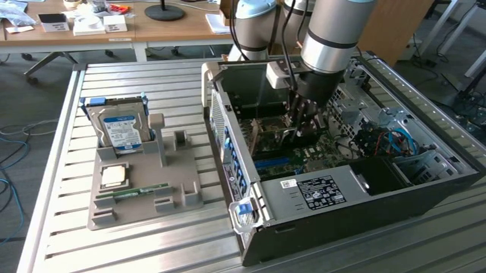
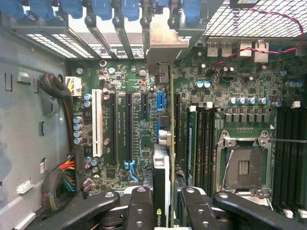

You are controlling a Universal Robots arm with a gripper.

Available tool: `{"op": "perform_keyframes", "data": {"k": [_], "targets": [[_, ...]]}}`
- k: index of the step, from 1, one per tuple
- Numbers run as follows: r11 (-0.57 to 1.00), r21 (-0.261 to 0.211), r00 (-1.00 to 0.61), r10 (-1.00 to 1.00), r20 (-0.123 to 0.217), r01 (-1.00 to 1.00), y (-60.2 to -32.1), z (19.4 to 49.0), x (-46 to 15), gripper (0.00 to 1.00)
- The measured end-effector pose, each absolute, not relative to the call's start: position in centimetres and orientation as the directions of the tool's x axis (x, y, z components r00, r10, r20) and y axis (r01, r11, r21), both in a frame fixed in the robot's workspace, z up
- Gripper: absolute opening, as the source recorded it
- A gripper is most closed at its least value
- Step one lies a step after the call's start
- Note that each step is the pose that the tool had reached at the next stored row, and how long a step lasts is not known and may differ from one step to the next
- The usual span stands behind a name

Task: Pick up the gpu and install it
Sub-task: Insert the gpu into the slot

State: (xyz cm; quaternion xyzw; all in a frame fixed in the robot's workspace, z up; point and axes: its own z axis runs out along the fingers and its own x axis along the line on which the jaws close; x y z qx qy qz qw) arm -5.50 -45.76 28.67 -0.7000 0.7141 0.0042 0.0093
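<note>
Black fingers (image 2: 139,203) of the end effector (image 2: 168,206) sit closest, clamped on the gpu (image 2: 161,184), which hangs edge-on inside the computer case (image 1: 227,142) over the motherboard (image 2: 136,139). Pick-up done; card lined up along a long slot, silver bracket (image 2: 160,45) at the rear openings. Seating: cannot tell, judged not finished. Room is tight: memory slots (image 2: 204,139) just beside the card on one flank, free expansion slots (image 2: 115,129) on the other; cable bundle (image 2: 60,179) well apart

Dull silver metal bracket (image 2: 163,40) on the gpu (image 2: 161,184); matt black claw (image 2: 165,203).
</note>
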Motion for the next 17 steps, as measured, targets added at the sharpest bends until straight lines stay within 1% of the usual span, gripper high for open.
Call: {"op": "perform_keyframes", "data": {"k": [17], "targets": [[0.02,-0.007,-0.02,-1.0,-0.019,-1.0,-45.77,28.29,-5.51,0.27]]}}
